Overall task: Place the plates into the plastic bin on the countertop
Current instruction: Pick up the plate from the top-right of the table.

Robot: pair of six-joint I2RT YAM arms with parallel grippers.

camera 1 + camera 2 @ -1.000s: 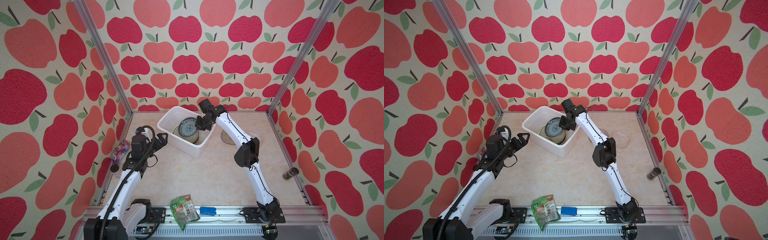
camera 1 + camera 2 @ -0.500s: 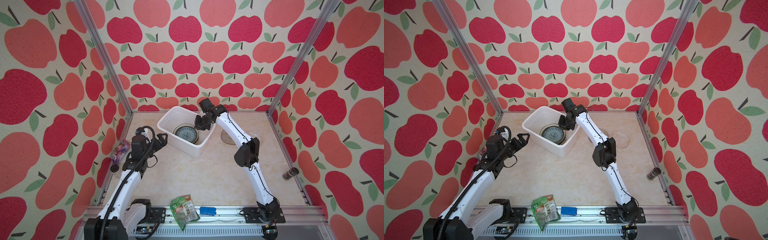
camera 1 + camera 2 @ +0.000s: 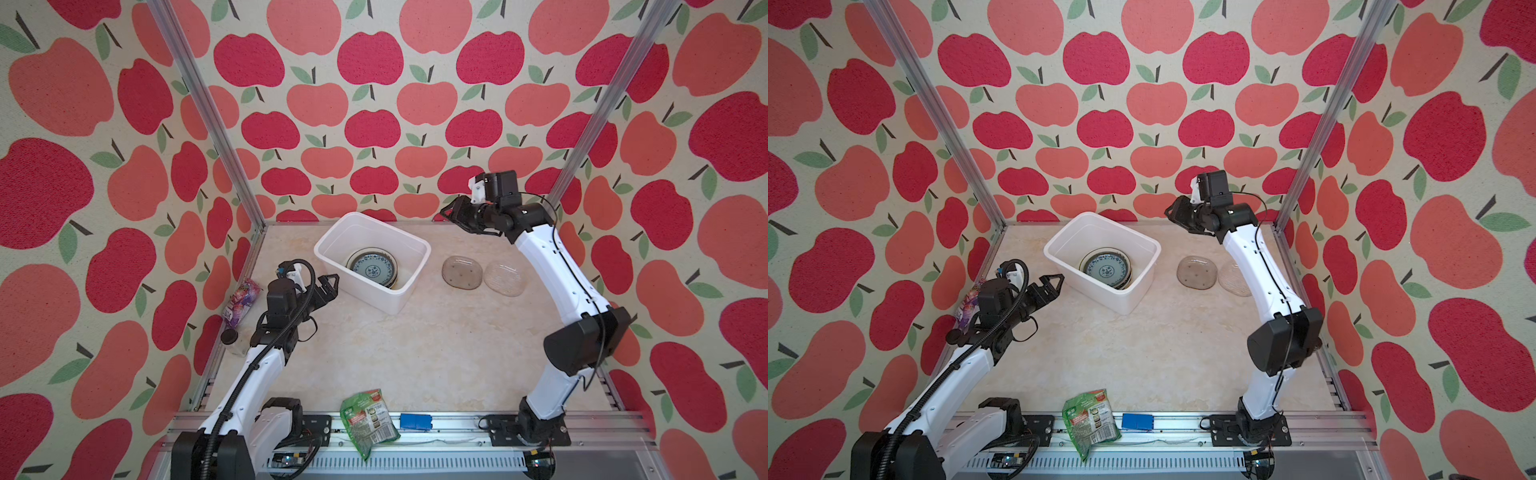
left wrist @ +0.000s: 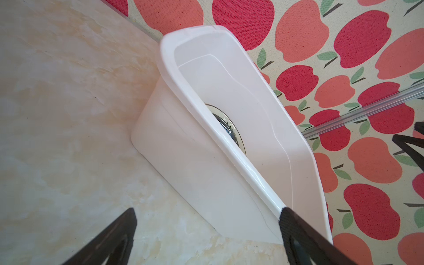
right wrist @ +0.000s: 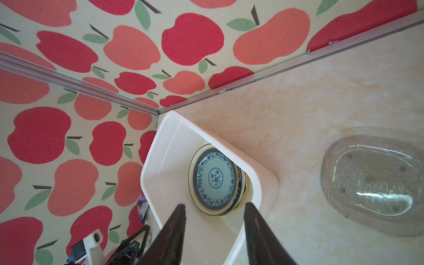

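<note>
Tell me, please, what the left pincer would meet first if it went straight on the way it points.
Probably the plastic bin: the open left pincer faces its near side wall, with only bare countertop between, though depth is unclear.

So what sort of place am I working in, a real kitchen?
Probably a staged test cell dressed as a kitchen, not a home: apple-print wall panels held in aluminium posts box in a marble-look countertop, and the left arm and right arm are mounted on a rail at its front edge.

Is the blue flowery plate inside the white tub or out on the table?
Inside. The blue flowery plate lies on other plates in the white tub, its walls all around.
</note>
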